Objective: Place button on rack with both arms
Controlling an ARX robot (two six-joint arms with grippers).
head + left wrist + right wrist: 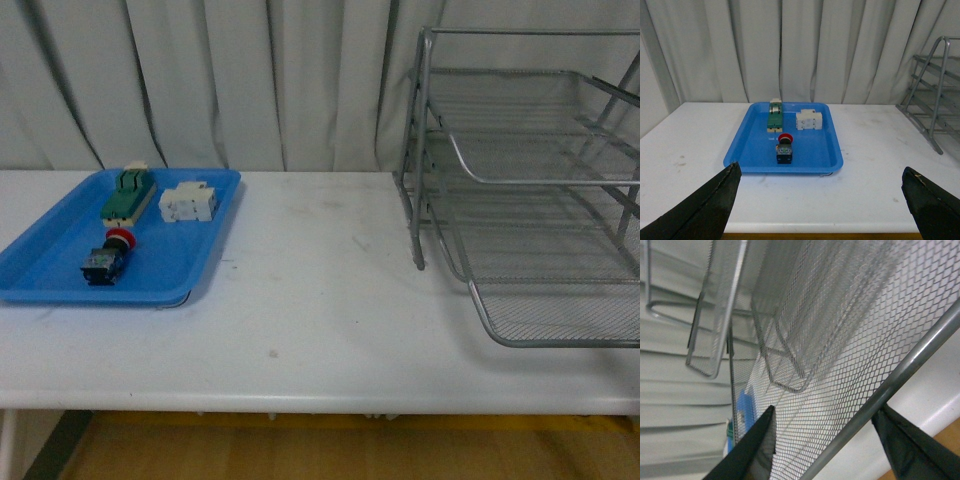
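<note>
Left gripper [820, 170] spread wide and right gripper [822, 412] half open, both empty, the right close against the mesh of the rack [840, 340]; button [108, 255] lies in the blue tray [50, 272] on the white surface [320, 310], well apart from that rack.

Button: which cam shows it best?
Left wrist view: the button lies centred and unobstructed in the blue tray, red cap and dark body both clear. Front view shows the button about as large, far left. Right wrist view shows mostly rack mesh; no button visible.
</note>
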